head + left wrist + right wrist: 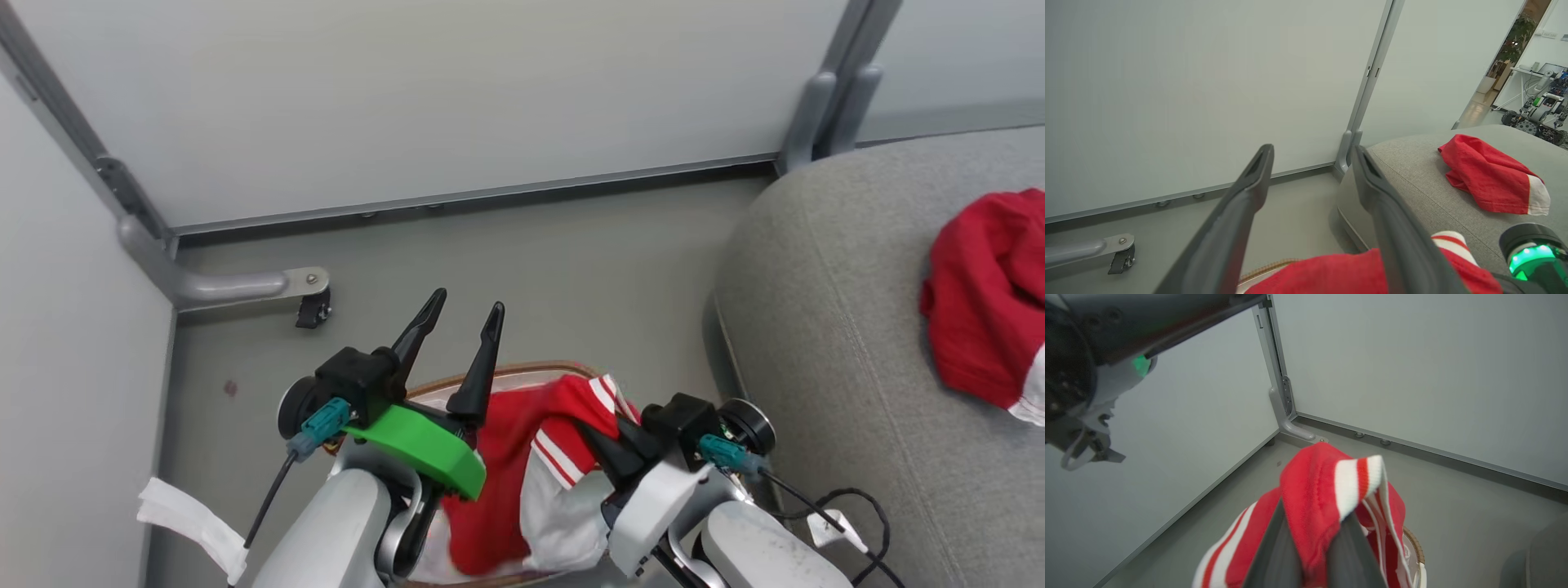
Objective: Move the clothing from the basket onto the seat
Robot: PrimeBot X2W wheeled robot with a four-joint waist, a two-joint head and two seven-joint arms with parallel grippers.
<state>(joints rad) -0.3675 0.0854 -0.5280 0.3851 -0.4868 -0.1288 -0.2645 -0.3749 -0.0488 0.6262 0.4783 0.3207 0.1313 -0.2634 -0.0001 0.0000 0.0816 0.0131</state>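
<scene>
The right gripper (1312, 514) is clamped tight on a bunched fold of a red-and-white striped garment (1314, 486). Its two dark fingers are pressed into the cloth so that a white cuff with a red stripe flops over the tips. From where I stand, that gripper (612, 445) sits low over the basket (522, 371), half buried in the fabric. The rest of the garment (522, 457) hangs down into the basket and fills most of what I can see of it. Only an arc of the brown woven rim shows on the far side, and the right wrist view catches another piece of that rim (1414, 543) at the garment's edge.

The left gripper (469, 302) is just beside it, above the basket's left part. Its fingers are spread and hold nothing, pointing toward the wall panels (457, 98). A bright green collar (424, 445) wraps its wrist.

The basket stands on the grey floor (531, 261), close to the rounded corner of the grey seat (841, 327) on the robot's right. On the seat cushion lies a second red garment with a white hem (988, 302), crumpled and well apart from the basket. A black cable (849, 510) trails by the seat's edge, and a castered panel foot (314, 309) rests on the floor off to the left.
</scene>
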